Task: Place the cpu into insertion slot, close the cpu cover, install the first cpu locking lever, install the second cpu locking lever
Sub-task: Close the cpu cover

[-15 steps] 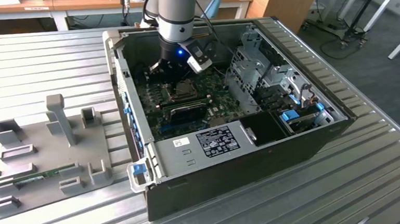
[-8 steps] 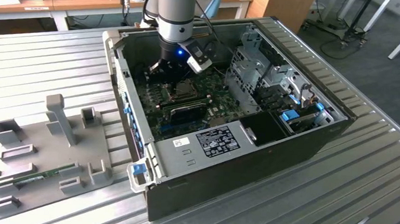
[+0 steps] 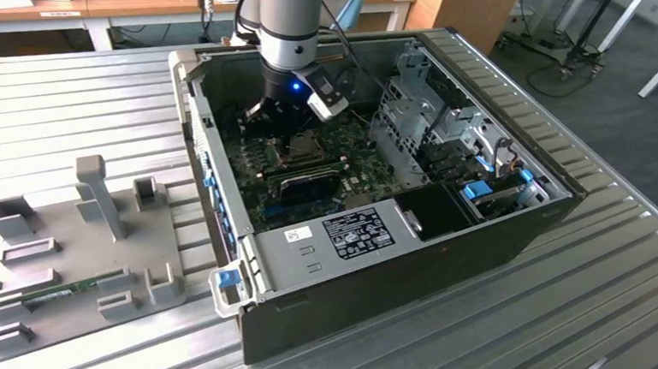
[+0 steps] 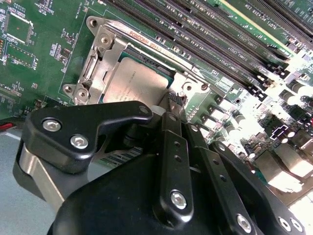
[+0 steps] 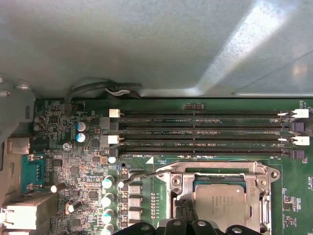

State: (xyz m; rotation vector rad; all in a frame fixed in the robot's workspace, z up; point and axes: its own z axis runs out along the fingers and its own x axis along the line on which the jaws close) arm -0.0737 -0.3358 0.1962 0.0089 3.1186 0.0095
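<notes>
1. The small silvery square cpu [image 4: 134, 83] sits in the dark-rimmed square insertion slot [image 4: 151, 62]. The thin silvery frame-shaped cpu cover [image 4: 100, 51] seems to lie flat around it.
2. My black linkage gripper [image 4: 168, 110] hovers at the socket's edge. It is closed.
3. Risk: the thin wire locking lever [image 5: 142, 175] looks unlatched, and a skewed push could make it slip and scrape the green circuit board [image 5: 73, 161].
4. Room: long black memory slots [image 5: 205, 129] crowd the socket's near side. The grey case wall [image 3: 196, 116] on the exterior view's left and the metal drive cage [image 3: 425, 113] on its right box the arm in.
</notes>
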